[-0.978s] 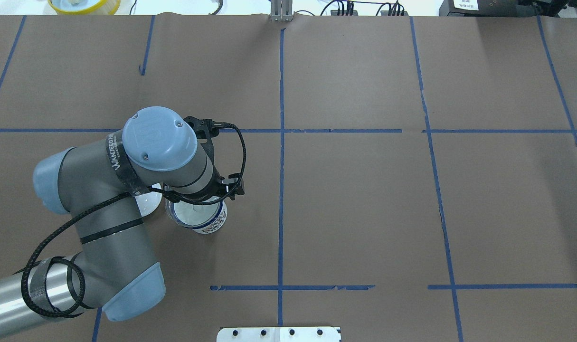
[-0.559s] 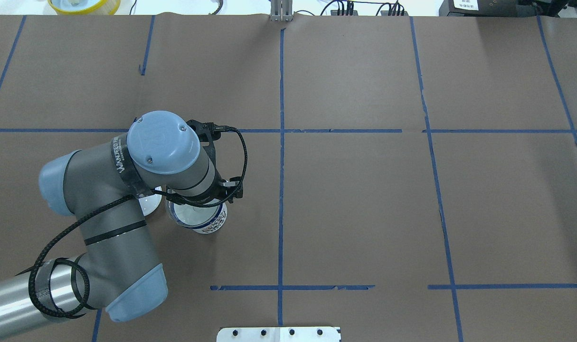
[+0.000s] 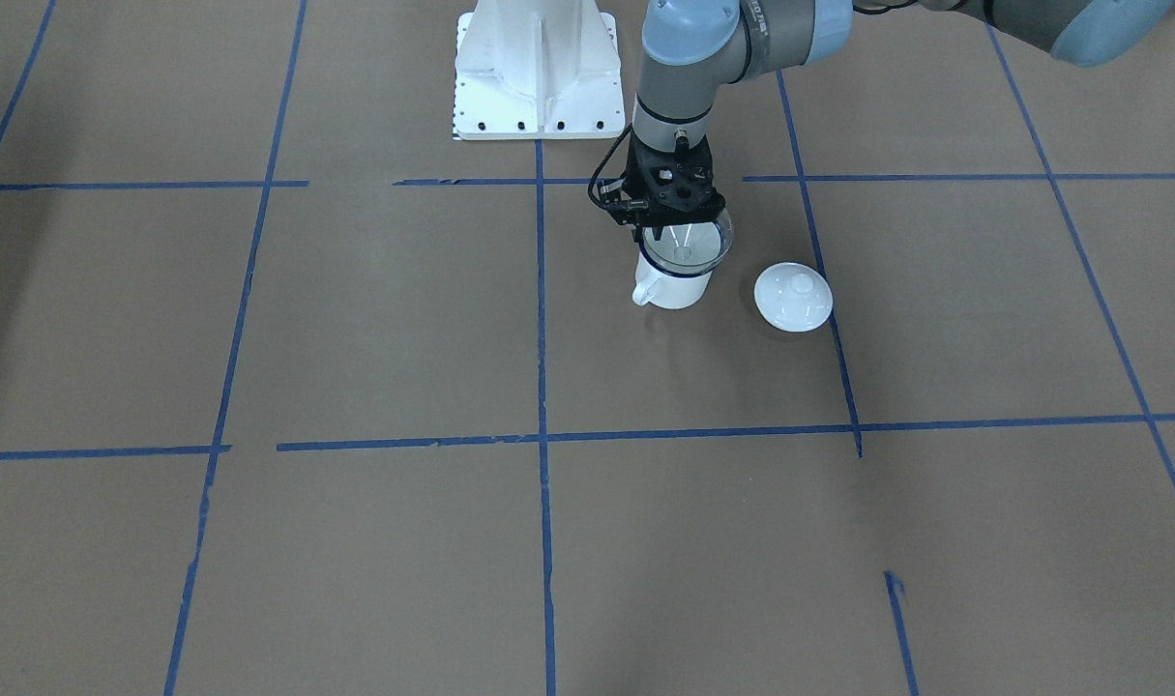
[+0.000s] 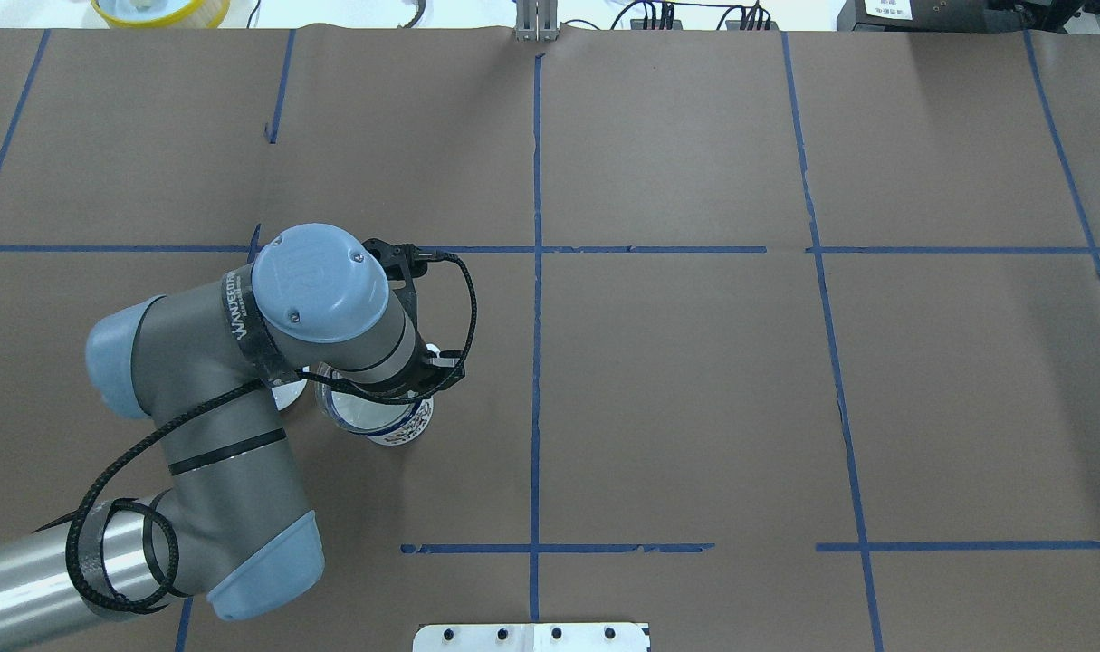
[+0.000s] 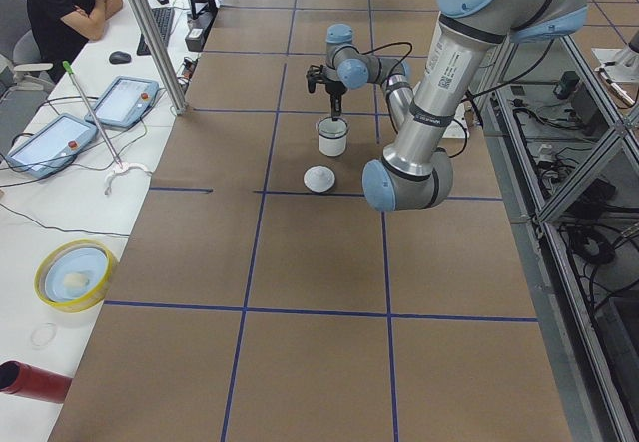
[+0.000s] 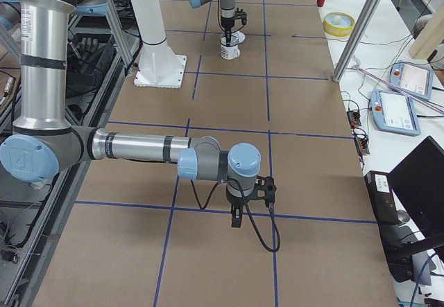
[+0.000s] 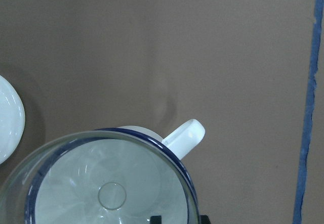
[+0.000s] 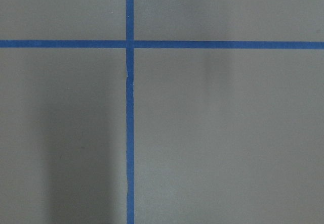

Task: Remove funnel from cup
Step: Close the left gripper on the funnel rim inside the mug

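The clear funnel (image 3: 686, 244) sits in the white cup (image 3: 672, 288), which has a dark blue rim and stands on the brown paper. My left gripper (image 3: 672, 228) hangs straight down over the funnel's rim on the robot's side. In the left wrist view the funnel mouth (image 7: 111, 193) fills the lower left, with the cup handle (image 7: 185, 135) pointing away. Two dark fingertips (image 7: 157, 219) stand apart at the bottom edge, either side of the funnel's rim: the gripper is closing. My right gripper (image 6: 236, 224) hangs low over bare paper far away. I cannot tell if it is open or shut.
A white round knobbed lid (image 3: 792, 297) lies on the paper close beside the cup. Blue tape lines (image 3: 541, 290) cross the table. The robot's white base plate (image 3: 534, 68) is behind the cup. An operator sits at the side desk (image 5: 60, 3).
My left arm's wrist has shifted a little right and toward the cup, covering more of the lid and funnel from above. The cup and funnel have not moved.
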